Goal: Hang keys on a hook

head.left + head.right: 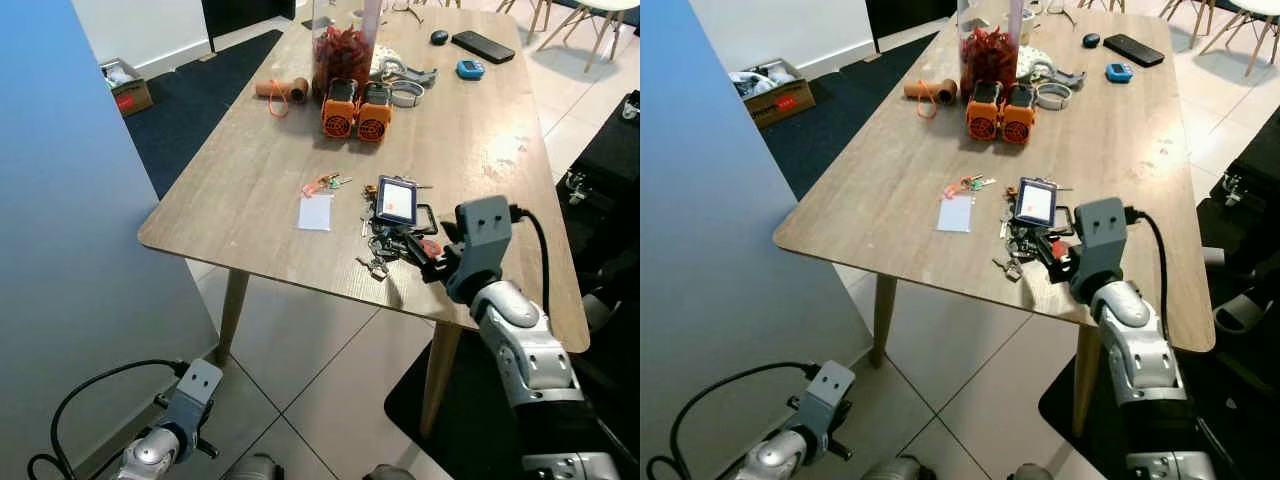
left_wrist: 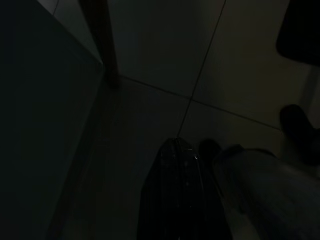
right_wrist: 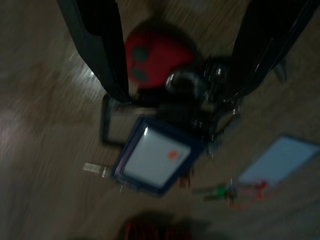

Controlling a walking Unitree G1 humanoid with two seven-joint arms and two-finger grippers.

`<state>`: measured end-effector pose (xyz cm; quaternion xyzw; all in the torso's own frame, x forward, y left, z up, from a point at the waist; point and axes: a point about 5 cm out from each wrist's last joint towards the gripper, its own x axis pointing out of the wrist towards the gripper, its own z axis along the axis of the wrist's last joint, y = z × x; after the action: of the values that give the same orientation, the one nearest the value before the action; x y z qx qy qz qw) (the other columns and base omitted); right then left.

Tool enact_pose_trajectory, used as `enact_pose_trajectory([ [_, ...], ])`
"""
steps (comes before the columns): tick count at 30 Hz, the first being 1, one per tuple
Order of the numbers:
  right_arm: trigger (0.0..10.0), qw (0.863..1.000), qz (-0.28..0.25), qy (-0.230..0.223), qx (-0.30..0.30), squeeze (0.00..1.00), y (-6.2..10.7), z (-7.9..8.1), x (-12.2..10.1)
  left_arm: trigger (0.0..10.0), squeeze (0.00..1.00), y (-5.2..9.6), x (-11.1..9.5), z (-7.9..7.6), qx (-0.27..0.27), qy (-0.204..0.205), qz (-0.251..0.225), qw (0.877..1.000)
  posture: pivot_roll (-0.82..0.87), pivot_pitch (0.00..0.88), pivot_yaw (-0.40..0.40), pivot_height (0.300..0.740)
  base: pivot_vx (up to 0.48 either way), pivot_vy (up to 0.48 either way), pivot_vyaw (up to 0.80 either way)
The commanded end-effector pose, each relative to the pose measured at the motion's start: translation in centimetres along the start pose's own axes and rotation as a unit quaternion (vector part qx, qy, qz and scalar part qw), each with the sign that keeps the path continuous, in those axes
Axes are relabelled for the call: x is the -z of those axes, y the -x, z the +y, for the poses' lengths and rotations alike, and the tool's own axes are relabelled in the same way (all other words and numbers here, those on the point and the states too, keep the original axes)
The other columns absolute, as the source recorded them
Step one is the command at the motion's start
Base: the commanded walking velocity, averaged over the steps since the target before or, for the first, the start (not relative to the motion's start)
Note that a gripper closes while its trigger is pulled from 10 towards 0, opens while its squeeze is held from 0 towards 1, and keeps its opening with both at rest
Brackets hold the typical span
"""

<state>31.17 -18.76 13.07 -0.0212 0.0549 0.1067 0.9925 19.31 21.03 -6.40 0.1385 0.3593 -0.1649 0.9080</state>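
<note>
Wooden table (image 1: pixel 250 150) on pale tiled floor (image 1: pixel 330 370), blue wall (image 1: pixel 70 250) alongside, dark rug (image 1: pixel 200 100) beyond.

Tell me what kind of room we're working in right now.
Probably a home dining or living area: a long wooden table cluttered with keys and gadgets, pale floor tiles, and a white chair beyond.

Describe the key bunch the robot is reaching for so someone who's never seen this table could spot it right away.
On the wooden table, look near its front edge, where the right gripper reaches. The key bunch is a dark tangle of keys with a blue-framed card tag and a red fob, unlike the smaller keys with green and red tags beside the white card.
</note>
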Motion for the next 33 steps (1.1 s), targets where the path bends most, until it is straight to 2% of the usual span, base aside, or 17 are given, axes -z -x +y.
enact_pose_trajectory([
  [1, 10.0, 1.0, 0.025, -0.012, 0.0, 0.08, -0.4, 0.4, 1.1, 10.0, 0.0, 0.3, 1.1, -0.5, 0.004, -0.002, 0.028, 1.0, 0.04, 0.124, 0.017, 0.74, 0.0, 0.0, 0.0],
  [3, 10.0, 1.0, 0.029, -0.012, 0.005, 0.06, -0.8, 0.5, 1.3, 10.0, 0.0, 0.3, 1.3, -0.5, 0.004, -0.002, 0.031, 0.999, 0.04, 0.126, 0.018, 0.74, 0.0, 0.0, 0.0],
  [4, 10.0, 0.999, 0.031, -0.016, 0.012, 0.0, -1.1, 0.6, 1.5, 10.0, 0.0, 0.3, 1.4, -0.6, 0.004, -0.003, 0.034, 0.999, 0.04, 0.13, 0.018, 0.74, 0.0, 0.0, 0.0],
  [10, 10.0, 0.998, 0.025, -0.041, 0.031, 0.0, -2.4, 0.7, 1.3, 10.0, 0.0, 0.4, 1.8, -0.7, 0.003, -0.004, 0.046, 0.999, 0.04, 0.132, 0.016, 0.74, 0.0, 0.0, 0.0],
  [19, 10.0, 0.999, 0.008, -0.047, 0.016, 0.0, -3.5, 1.5, 0.7, 10.0, 0.0, 0.6, 2.4, -0.8, -0.003, -0.004, 0.06, 0.998, 0.04, 0.13, 0.006, 0.74, 0.0, 0.0, 0.0],
  [26, 10.0, 0.999, 0.01, -0.035, 0.005, 0.0, -4.1, 1.8, 0.4, 10.0, 0.0, 0.8, 2.8, -0.7, -0.007, -0.003, 0.069, 0.998, 0.05, 0.128, 0.003, 0.74, 0.0, 0.0, 0.0],
  [33, 10.0, 0.999, 0.04, -0.018, -0.014, 0.0, -4.4, 2.1, 1.0, 10.0, 0.0, 0.8, 2.9, -0.6, -0.01, -0.004, 0.077, 0.997, 0.05, 0.133, 0.007, 0.74, 0.0, 0.0, 0.0],
])
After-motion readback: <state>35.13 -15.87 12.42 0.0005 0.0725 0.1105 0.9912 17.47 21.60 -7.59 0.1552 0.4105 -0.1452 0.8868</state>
